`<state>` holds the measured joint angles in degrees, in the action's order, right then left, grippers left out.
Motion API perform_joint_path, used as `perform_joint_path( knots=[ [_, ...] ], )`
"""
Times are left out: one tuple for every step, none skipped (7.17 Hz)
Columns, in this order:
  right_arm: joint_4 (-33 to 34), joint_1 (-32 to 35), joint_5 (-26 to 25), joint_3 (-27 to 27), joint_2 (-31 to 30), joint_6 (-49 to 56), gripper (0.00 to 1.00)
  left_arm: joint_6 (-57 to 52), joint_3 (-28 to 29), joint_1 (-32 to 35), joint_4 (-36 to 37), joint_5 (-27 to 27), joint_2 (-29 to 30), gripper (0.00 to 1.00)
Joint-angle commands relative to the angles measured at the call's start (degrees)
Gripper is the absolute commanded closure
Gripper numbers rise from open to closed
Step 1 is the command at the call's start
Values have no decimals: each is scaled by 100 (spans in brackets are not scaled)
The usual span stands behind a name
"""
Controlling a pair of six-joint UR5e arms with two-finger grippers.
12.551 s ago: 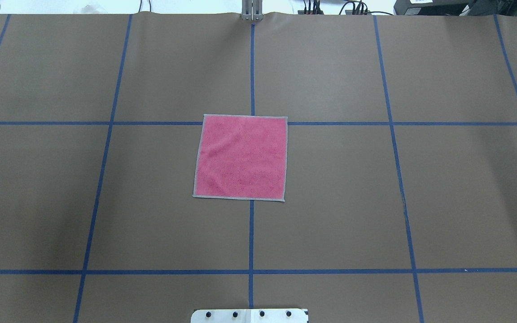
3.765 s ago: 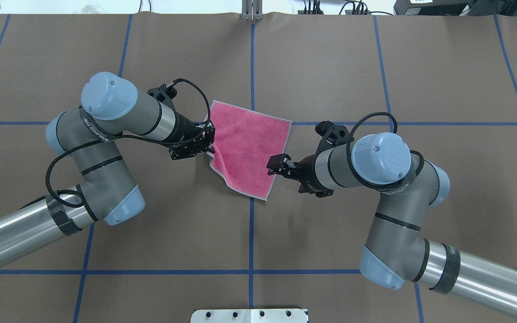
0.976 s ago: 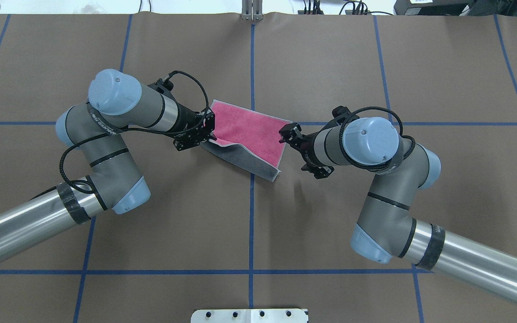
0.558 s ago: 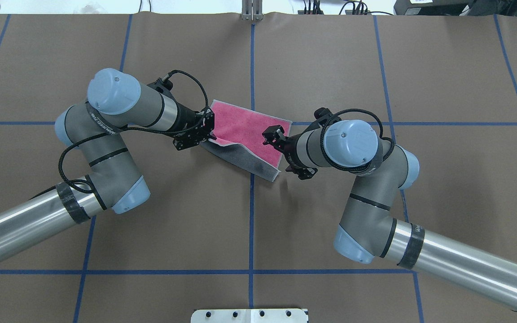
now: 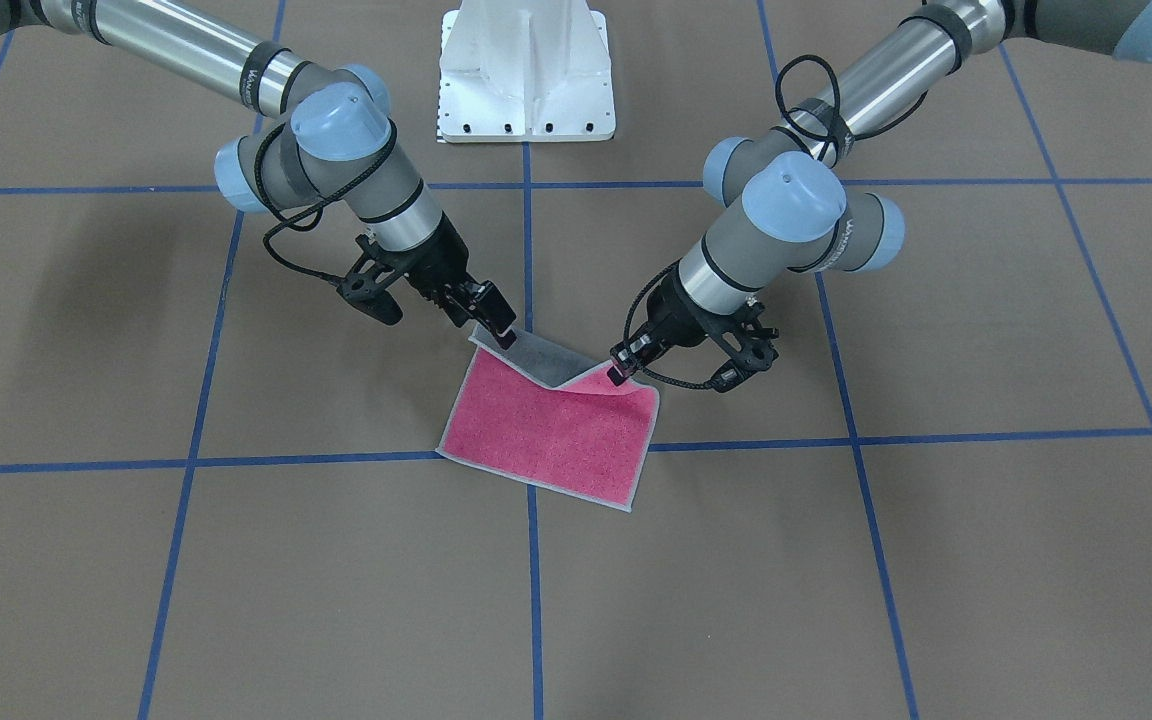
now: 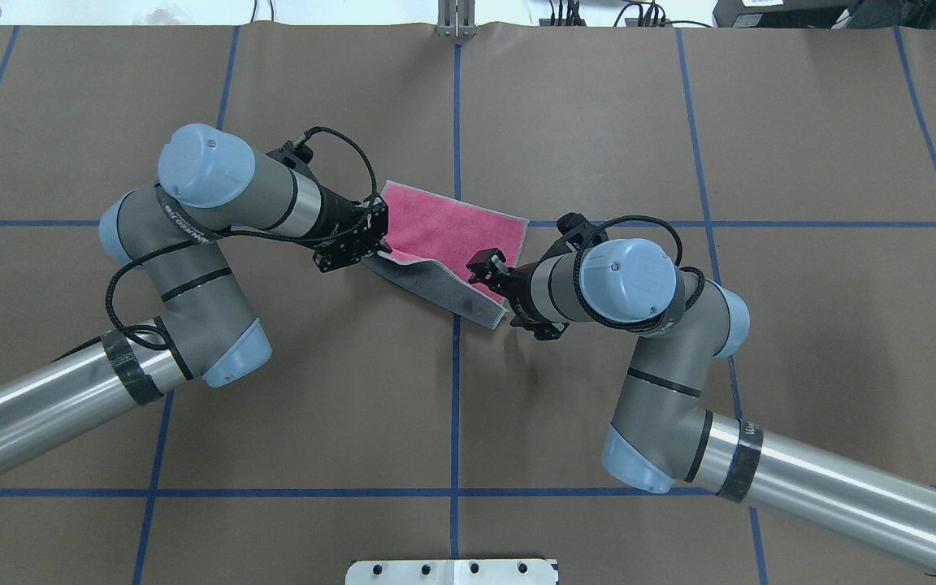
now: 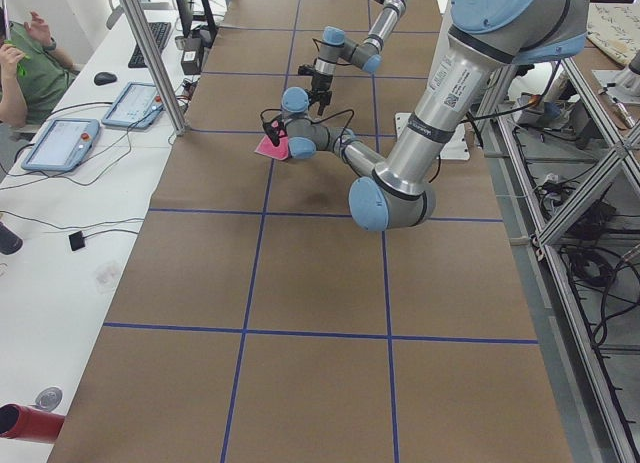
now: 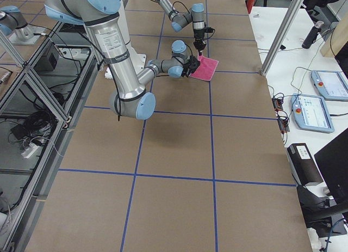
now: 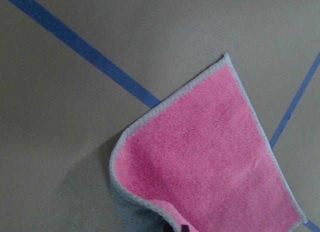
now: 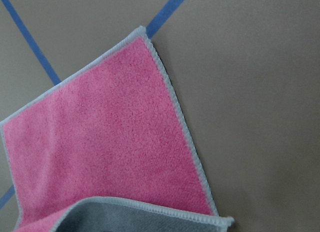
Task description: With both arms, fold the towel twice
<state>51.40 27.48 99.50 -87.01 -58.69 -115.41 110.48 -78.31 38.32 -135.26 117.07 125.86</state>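
Observation:
The towel (image 6: pixel 452 231) lies at the table's middle, pink face up, with its near edge turned over so a dark grey strip (image 6: pixel 444 291) shows. It also shows in the front-facing view (image 5: pixel 546 430). My left gripper (image 6: pixel 376 253) is shut on the towel's near-left corner and holds it a little above the table (image 5: pixel 619 374). My right gripper (image 6: pixel 484 270) hovers over the right end of the grey flap (image 5: pixel 502 336); it looks open and grips nothing. The right wrist view shows the pink face (image 10: pixel 105 137) with the grey flap (image 10: pixel 150 219) at the bottom edge.
Brown table cover (image 6: pixel 598 406) with a grid of blue tape lines (image 6: pixel 455 422). The white pedestal base (image 5: pixel 526 70) stands behind the towel on the robot's side. Operators' desks with tablets (image 7: pixel 60 143) run along the far side.
My right gripper has come in from out of view, over the grey flap. The left gripper has come in too, and the towel's near edge is now turned over.

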Motion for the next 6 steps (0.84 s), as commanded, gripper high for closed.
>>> perform_joint_path(
  knots=[
    [-7, 20, -9, 70, -3, 106, 7, 0, 0, 0, 0, 0, 0, 100],
    [-7, 21, -18, 88, 15, 106, 10, 0, 0, 0, 0, 0, 0, 100],
    [-7, 21, -36, 88, 41, 98, 20, 0, 0, 0, 0, 0, 0, 100],
    [-7, 21, -88, 88, 67, 98, 38, 0, 0, 0, 0, 0, 0, 100],
    [-7, 21, -89, 97, 59, 98, 56, -9, 0, 0, 0, 0, 0, 100],
    [-7, 21, -89, 97, 59, 98, 69, 0, 0, 0, 0, 0, 9, 100]
  ],
)
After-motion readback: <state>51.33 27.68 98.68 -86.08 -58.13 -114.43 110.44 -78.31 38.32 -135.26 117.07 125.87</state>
